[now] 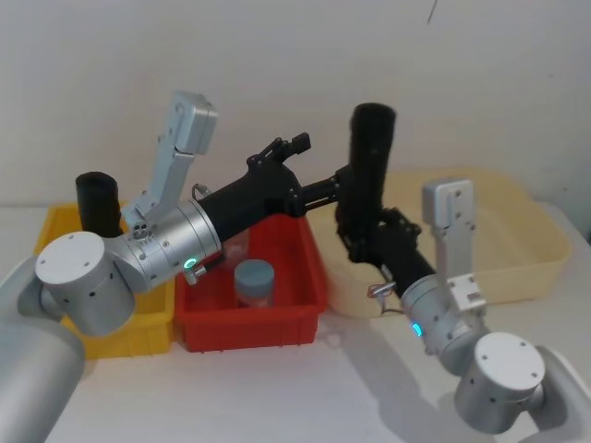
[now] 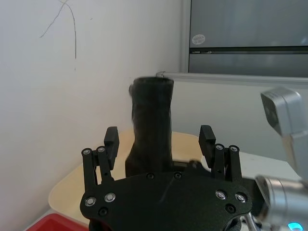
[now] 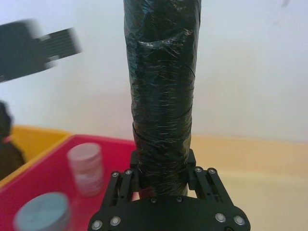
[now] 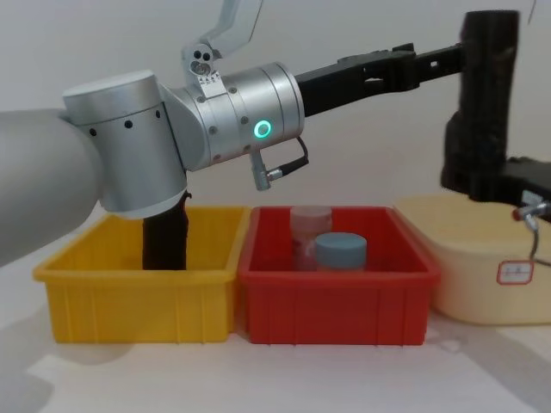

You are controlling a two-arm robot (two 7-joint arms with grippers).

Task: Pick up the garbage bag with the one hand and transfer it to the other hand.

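Note:
The garbage bag (image 1: 371,152), a tall black roll, stands upright in the air above the left end of the cream tub. My right gripper (image 3: 163,168) is shut on its lower end, also seen in the head view (image 1: 362,231) and the chest view (image 4: 475,172). My left gripper (image 2: 160,138) reaches across from the left at the bag's upper part. It is open, with one fingertip (image 2: 111,137) on each side of the bag (image 2: 152,120) and a gap at both. The chest view shows its fingers (image 4: 430,60) meeting the bag (image 4: 487,86).
A second black roll (image 1: 97,203) stands in the yellow bin (image 1: 138,337). The red bin (image 1: 277,323) holds a blue-lidded jar (image 1: 254,281) and a pinkish clear jar (image 4: 308,225). A cream tub (image 1: 526,249) sits at the right. A white wall is behind.

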